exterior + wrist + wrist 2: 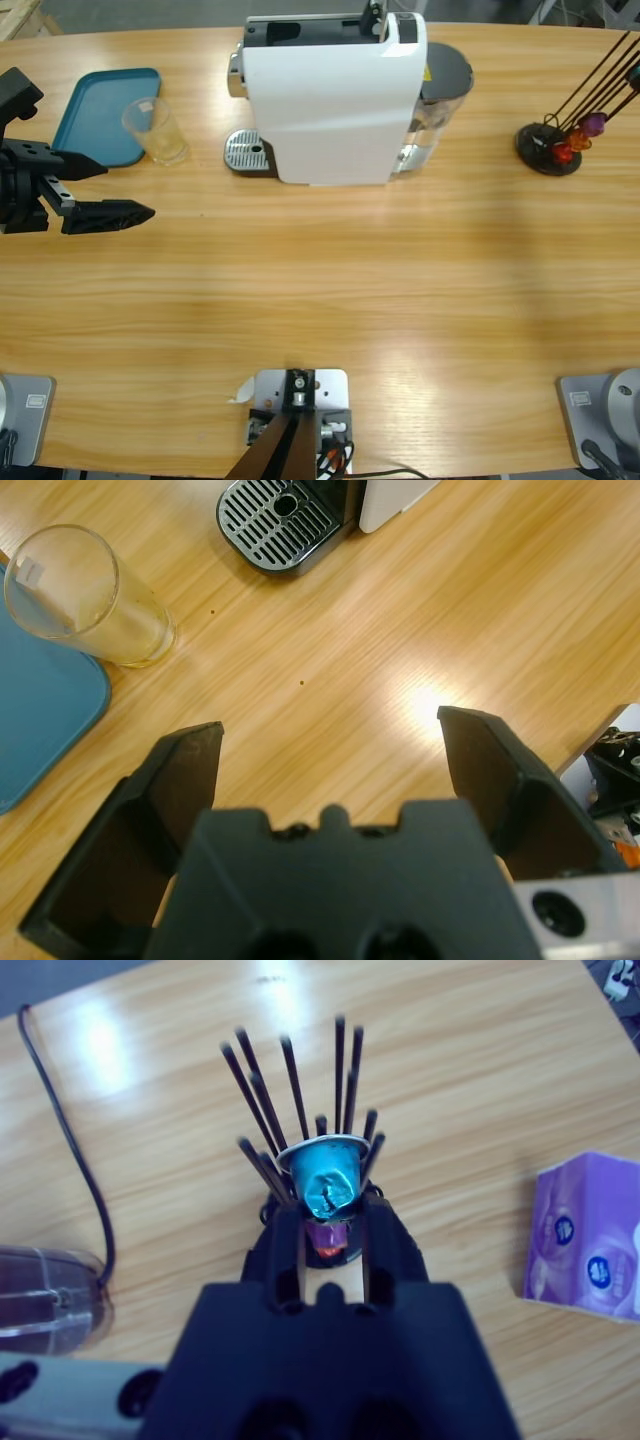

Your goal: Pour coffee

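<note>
Overhead, a white coffee machine [335,95] is seen at the tabletop's [330,300] far edge, with an empty glass [155,130] beside a teal tray [95,110] and a capsule rack [560,140] to the right; no coffee is visible yet. Along the left wrist, the left tool [330,745] is spread wide, nothing held, glass and drip grate [275,520] ahead. Along the right wrist, the right tool [335,1222] is pinched on a blue capsule [328,1175] at the rack; a purple tissue pack [590,1235] lies apart. Capsule pick-up is judged under way; loading the machine comes next
</note>
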Available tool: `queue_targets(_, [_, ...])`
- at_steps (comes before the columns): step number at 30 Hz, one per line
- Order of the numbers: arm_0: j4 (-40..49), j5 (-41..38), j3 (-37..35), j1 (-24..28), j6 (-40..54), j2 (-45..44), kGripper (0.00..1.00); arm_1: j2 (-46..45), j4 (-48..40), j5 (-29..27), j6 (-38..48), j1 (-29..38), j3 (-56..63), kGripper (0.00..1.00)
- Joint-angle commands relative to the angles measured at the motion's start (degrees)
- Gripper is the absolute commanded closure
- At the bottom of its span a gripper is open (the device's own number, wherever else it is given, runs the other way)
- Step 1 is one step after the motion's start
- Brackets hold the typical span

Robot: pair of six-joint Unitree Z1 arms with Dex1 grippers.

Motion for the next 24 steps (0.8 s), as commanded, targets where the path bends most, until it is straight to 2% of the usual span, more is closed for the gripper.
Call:
queue_targets(1, [-0.6, 0.6, 2.3, -0.4, -0.8, 1.1, 0.069, 0.3, 2.9, -0.6, -1.1, -0.7, -3.1, 0.865])
queue_targets(24, [-0.7, 0.6, 2.2, -0.4, -1.0, 2.5, 0.069, -4.8, 14.2, -0.7, -3.1, -0.7, -11.3, 0.865])
